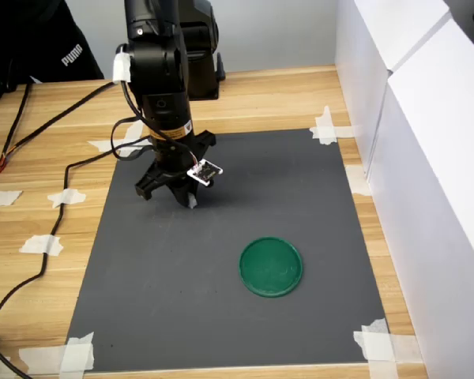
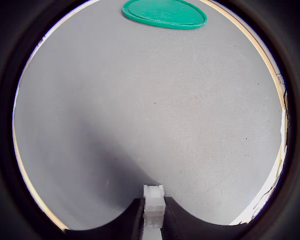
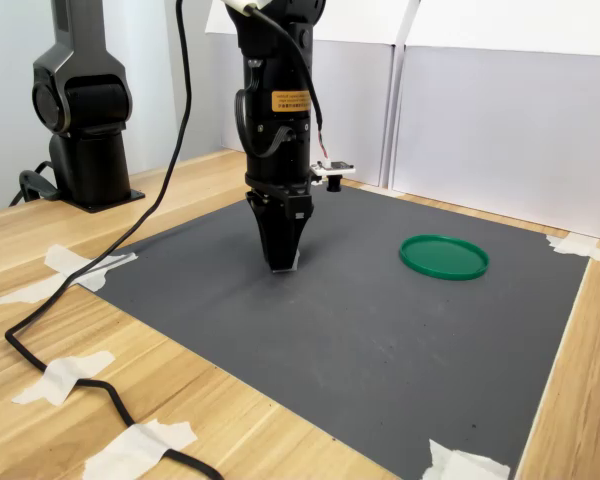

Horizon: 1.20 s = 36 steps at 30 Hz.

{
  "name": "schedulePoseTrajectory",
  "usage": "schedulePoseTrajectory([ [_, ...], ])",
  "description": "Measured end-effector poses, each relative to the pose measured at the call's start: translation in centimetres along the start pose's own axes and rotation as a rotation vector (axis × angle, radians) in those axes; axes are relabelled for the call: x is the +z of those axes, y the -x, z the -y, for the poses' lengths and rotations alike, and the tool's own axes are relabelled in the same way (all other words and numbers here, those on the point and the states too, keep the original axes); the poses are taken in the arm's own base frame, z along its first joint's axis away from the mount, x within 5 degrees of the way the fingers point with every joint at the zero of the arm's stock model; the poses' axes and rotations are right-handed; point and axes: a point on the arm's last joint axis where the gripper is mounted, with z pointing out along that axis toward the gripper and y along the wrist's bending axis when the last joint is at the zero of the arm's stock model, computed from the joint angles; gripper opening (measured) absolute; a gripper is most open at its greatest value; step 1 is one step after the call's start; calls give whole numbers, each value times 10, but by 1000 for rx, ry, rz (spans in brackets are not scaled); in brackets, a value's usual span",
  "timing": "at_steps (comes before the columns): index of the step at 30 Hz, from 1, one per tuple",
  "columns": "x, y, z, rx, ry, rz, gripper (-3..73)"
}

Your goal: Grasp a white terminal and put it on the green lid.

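Note:
The white terminal (image 2: 153, 202) is a tiny blocky piece pinched between the two dark fingers of my gripper (image 2: 153, 222), which is shut on it. In both exterior views the gripper (image 1: 185, 200) (image 3: 283, 264) points straight down with its tips at the dark grey mat, and a sliver of the terminal (image 1: 192, 201) (image 3: 294, 262) shows at the tips. Whether it is off the mat I cannot tell. The green lid (image 1: 271, 267) (image 3: 443, 257) (image 2: 164, 13) lies flat on the mat, well apart from the gripper, toward the first exterior view's lower right.
The grey mat (image 1: 221, 316) is taped to a wooden table. White walls (image 1: 426, 158) stand along the first exterior view's right. Black cables (image 1: 55, 221) trail over the wood. A second black arm base (image 3: 80, 120) stands at the second exterior view's left. A small white-edged camera board is mounted by the wrist.

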Motion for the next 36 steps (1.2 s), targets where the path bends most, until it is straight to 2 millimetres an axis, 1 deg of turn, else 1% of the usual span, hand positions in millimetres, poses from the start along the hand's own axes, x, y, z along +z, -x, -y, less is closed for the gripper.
schedulePoseTrajectory([
  [3,-2,1,1,28,3,-4,87],
  [6,-9,4,6,72,14,-12,87],
  [8,-17,9,11,100,16,-4,87],
  [11,-37,19,22,137,9,37,87],
  [15,-65,40,31,115,-23,86,87],
  [18,-80,62,26,74,-36,135,87],
  [20,-86,75,20,65,-32,166,87],
  [23,-84,90,15,57,-22,175,87],
  [28,-64,112,9,32,3,168,87],
  [33,-44,128,12,45,6,173,87],
  [36,-38,135,17,55,-5,188,87],
])
